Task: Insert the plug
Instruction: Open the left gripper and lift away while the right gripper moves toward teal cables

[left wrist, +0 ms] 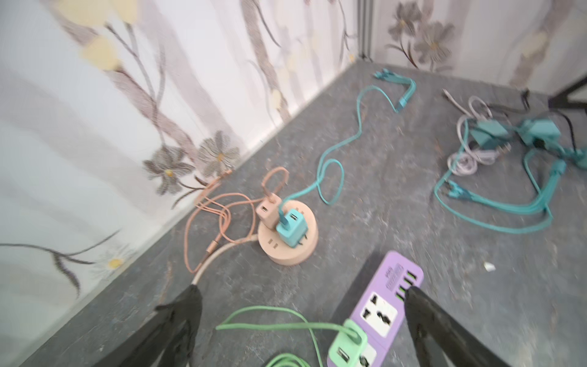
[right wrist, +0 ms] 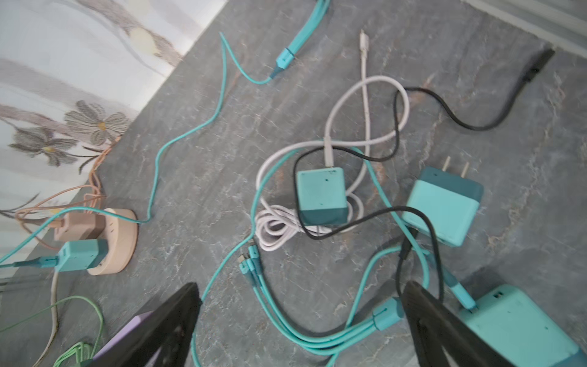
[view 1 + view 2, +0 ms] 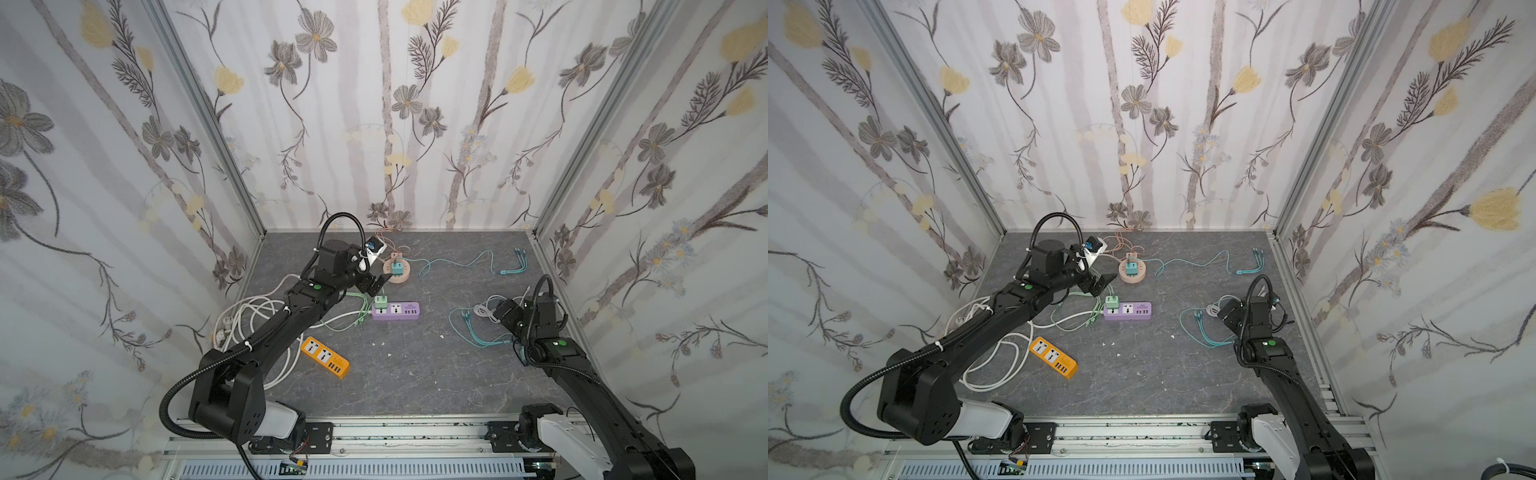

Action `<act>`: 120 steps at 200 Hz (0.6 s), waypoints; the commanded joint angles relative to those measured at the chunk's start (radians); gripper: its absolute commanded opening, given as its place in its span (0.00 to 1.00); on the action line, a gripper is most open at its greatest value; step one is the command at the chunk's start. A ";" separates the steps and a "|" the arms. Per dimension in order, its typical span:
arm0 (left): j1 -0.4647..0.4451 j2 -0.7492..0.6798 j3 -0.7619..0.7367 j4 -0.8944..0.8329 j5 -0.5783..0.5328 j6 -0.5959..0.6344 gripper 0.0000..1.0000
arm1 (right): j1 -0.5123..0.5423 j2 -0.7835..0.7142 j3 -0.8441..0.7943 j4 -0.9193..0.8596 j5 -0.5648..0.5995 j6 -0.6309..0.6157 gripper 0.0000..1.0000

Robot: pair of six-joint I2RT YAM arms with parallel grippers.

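Jaws both gape wide, empty (green plug stands in purple strip).

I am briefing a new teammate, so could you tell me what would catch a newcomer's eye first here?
Bright power strips stand out: an orange strip at the near left, a purple strip mid-table with a green charger plugged in. Behind it a round peach socket bears a teal charger. Both open grippers hover: the left gripper near the purple strip, the right gripper over tangled teal cables.
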 commanded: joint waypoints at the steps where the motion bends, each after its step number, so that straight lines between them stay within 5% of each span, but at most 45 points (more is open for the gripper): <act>1: 0.005 -0.043 -0.051 0.285 -0.151 -0.225 1.00 | -0.036 0.051 0.009 -0.017 -0.155 0.013 0.97; 27: 0.009 -0.063 -0.029 0.194 -0.153 -0.273 1.00 | 0.001 0.156 0.072 -0.002 -0.379 -0.200 0.93; 40: 0.008 -0.070 0.001 0.108 -0.186 -0.310 1.00 | 0.081 0.218 0.128 -0.050 -0.403 -0.284 0.93; 68: 0.009 -0.113 0.002 0.033 -0.205 -0.296 1.00 | 0.266 0.383 0.260 -0.170 -0.295 -0.406 0.94; 120: 0.013 -0.187 -0.050 0.023 -0.250 -0.298 1.00 | 0.422 0.670 0.470 -0.305 -0.046 -0.454 0.92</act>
